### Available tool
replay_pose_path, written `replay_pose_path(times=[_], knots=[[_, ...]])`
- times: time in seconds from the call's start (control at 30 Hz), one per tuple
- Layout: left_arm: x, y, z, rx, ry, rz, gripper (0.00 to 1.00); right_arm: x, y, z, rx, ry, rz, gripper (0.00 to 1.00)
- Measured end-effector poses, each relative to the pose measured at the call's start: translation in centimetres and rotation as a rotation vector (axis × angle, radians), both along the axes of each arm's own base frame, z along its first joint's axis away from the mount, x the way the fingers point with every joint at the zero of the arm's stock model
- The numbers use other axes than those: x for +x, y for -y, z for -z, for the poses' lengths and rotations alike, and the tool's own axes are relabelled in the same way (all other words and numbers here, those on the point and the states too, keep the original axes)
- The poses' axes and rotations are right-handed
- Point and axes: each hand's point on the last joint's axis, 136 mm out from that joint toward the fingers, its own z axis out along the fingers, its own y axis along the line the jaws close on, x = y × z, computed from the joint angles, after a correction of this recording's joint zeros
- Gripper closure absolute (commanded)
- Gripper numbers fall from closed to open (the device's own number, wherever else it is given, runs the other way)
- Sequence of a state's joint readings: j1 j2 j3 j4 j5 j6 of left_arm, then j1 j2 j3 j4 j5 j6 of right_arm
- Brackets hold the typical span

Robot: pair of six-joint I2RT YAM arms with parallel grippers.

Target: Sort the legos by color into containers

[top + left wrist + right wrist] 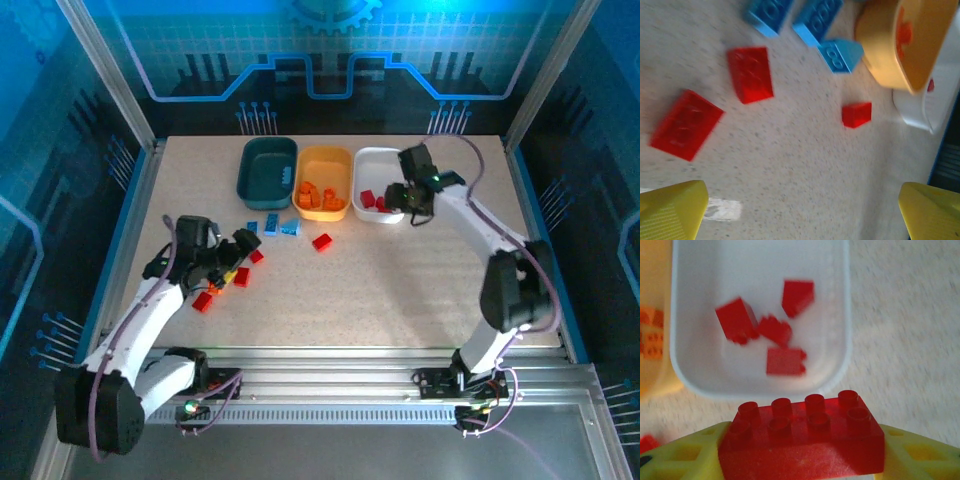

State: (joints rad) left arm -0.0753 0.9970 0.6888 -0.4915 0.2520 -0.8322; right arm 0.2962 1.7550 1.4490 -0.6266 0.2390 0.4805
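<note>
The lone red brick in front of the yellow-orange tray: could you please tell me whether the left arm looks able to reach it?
Probably yes. The left gripper is open and empty, and bare table lies between it and the lone red brick; the blue bricks sit apart from it.

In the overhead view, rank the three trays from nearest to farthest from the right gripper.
1. White tray: right end of the row, just beside the right gripper, which holds a red brick.
2. Yellow-orange tray: middle of the row.
3. Dark teal tray: left end of the row.
</note>
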Motion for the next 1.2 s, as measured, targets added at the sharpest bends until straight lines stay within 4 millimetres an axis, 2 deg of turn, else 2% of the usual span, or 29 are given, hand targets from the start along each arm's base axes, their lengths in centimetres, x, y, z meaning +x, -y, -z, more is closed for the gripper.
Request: replay_pose_path(times=[0.07, 0.17, 0.27, 0.4, 0.6, 0.7, 0.83, 1.0, 1.13, 1.2], knots=[[-0.3, -1.3, 0.2, 0.017, -0.018, -0.045, 0.01, 2.9, -0.7, 0.6, -0.015, 0.009, -0.013, 0.44], [-0.9, -2.0, 1.1, 0.039, -0.065, -0.053, 0.03, 5.9, -1.5, 2.3, -0.035, -0.007, -0.033, 0.41], [-1.2, -2.0, 2.4, 0.058, -0.125, -0.032, 0.05, 7.7, -1.8, 3.7, -0.044, -0.027, -0.048, 0.33], [-1.5, -2.2, 3.8, 0.086, -0.178, -0.01, 0.05, 8.7, -1.7, 4.3, -0.048, -0.042, -0.064, 0.28], [-1.4, -1.7, 5.1, 0.159, -0.236, 0.053, 0.05, 8.6, -2.2, 4.0, -0.024, -0.043, -0.087, 0.24], [-1.2, -1.3, 5.5, 0.217, -0.263, 0.088, 0.05, 8.0, -2.4, 3.6, -0.007, -0.039, -0.098, 0.23], [-1.1, -1.4, 5.7, 0.297, -0.28, 0.122, 0.08, 7.0, -3.1, 1.5, 0.016, -0.003, -0.112, 0.22], [0.2, -0.8, 5.8, 0.431, -0.304, 0.192, 0.17, 4.3, -4.2, -0.8, 0.079, 0.038, -0.138, 0.22], [1.3, -0.3, 7.3, 0.551, -0.355, 0.256, 0.19, 1.8, -4.4, -1.0, 0.129, 0.038, -0.145, 0.22], [1.3, -0.6, 8.3, 0.59, -0.387, 0.262, 0.19, 0.6, -4.3, -0.6, 0.142, 0.025, -0.145, 0.22]])
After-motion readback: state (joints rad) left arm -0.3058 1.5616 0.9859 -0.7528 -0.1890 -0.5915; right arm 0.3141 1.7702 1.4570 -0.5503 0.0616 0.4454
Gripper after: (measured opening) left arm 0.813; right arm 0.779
